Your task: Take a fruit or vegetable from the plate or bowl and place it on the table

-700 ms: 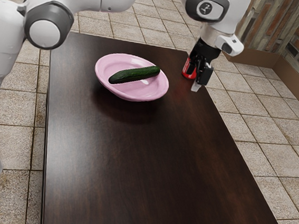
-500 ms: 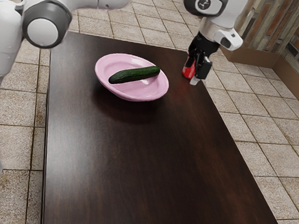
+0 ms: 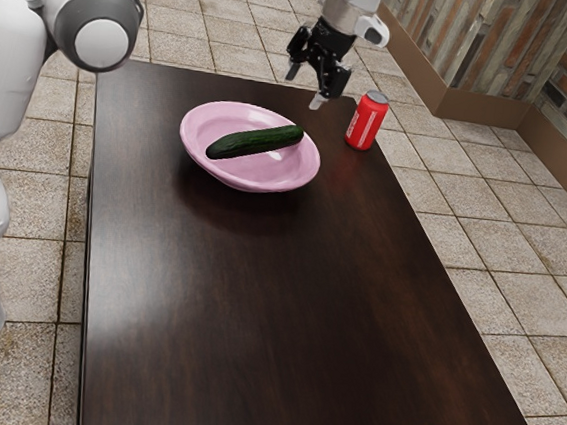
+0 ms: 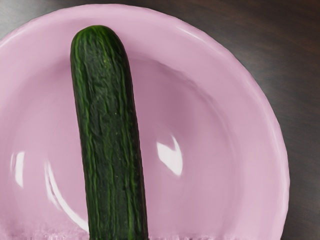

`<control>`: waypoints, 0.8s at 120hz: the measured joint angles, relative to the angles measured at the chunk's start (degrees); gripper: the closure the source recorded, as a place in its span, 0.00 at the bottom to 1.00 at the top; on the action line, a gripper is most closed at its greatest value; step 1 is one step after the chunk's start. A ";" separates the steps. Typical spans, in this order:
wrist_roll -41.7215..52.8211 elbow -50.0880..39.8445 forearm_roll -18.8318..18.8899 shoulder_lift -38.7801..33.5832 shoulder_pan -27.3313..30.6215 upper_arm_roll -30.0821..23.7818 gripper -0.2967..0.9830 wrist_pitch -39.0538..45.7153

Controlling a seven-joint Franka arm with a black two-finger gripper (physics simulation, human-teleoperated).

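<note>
Your arm has just swung away from the red can (image 3: 367, 122), which the fingers (image 3: 304, 88) partly hid in the exterior view half a second ago. They are apart, with nothing between them, raised above the far end of the worktop (image 3: 255, 300) and nearer the plate (image 3: 194, 154). The cucumber (image 3: 255, 142) hasn't moved: it lies in the plate, as it did before, and the wrist view looks down on it there.

For the task, that means you are likely lining up for the grasp; the pick is still to come. You probably want to centre over the cucumber's middle, set the fingers across its width and lower straight. Watch the raised rim: a fingertip landing on it could tip or push the plate, and the ridged skin may roll under an off-centre squeeze.
</note>
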 joint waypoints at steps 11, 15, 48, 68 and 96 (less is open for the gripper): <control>-2.20 -2.94 -0.63 -0.18 1.25 0.05 0.23 0.62; -2.78 -4.43 -0.67 -0.32 1.42 0.07 0.23 1.41; -4.97 -13.31 -0.45 -0.17 4.78 0.09 0.23 10.46; -5.75 -16.42 -1.80 -0.14 5.83 0.09 0.23 13.86; -6.44 -20.93 -2.10 -0.97 5.86 0.00 0.23 16.69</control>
